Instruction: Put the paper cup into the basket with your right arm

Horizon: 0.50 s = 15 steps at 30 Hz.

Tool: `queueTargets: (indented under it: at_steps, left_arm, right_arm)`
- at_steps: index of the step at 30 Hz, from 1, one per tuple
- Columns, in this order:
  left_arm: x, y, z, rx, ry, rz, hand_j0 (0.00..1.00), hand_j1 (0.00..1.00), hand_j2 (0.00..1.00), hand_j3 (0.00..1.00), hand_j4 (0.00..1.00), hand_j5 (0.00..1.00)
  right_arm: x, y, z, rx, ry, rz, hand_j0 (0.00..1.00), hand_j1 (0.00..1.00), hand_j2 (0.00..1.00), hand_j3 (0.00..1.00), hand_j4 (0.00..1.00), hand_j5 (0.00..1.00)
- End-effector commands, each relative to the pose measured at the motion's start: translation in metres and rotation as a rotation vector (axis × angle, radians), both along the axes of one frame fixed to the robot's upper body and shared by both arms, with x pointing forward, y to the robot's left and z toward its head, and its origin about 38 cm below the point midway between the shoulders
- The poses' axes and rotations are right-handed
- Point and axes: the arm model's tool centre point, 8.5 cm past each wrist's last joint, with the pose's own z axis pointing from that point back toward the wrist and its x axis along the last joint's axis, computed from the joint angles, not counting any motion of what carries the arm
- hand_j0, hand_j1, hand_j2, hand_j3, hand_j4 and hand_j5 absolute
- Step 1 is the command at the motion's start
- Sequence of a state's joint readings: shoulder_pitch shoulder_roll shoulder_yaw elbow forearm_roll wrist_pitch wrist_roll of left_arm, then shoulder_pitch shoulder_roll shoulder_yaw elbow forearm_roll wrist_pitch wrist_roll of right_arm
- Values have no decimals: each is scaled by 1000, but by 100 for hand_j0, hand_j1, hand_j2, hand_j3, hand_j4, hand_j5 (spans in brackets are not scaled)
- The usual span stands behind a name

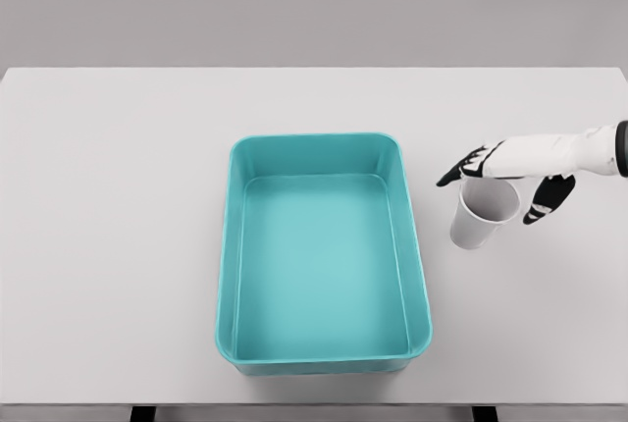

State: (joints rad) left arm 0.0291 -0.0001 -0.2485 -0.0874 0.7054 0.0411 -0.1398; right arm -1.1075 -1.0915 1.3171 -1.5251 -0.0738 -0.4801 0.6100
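White counter under a grey backdrop carries a teal basket, nothing in it. Just to its right, the right hand has its fingers open around the rim of the upright paper cup. Reaching appears under way; next, close the fingers on the cup and lift it.

basket mid table, cup just right, by open right hand

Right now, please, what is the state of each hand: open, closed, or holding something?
Left hand: not in view.
Right hand: open at the paper cup, which is upright, to the right of the teal basket.
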Motion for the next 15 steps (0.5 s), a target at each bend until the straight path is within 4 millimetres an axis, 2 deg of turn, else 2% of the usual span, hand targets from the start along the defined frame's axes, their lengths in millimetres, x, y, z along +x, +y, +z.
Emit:
queueTargets:
  at_steps: [1, 15]
  left_arm:
    - [0, 0, 0, -1, 0, 0, 100, 100, 100, 100, 100, 100]
    - [0, 0, 0, -1, 0, 0, 100, 100, 100, 100, 100, 100]
  right_arm:
    - [0, -1, -2, 2, 8, -6, 100, 100, 100, 100, 100, 100]
    - [3, -3, -7, 1, 16, -17, 100, 100, 100, 100, 100, 100]
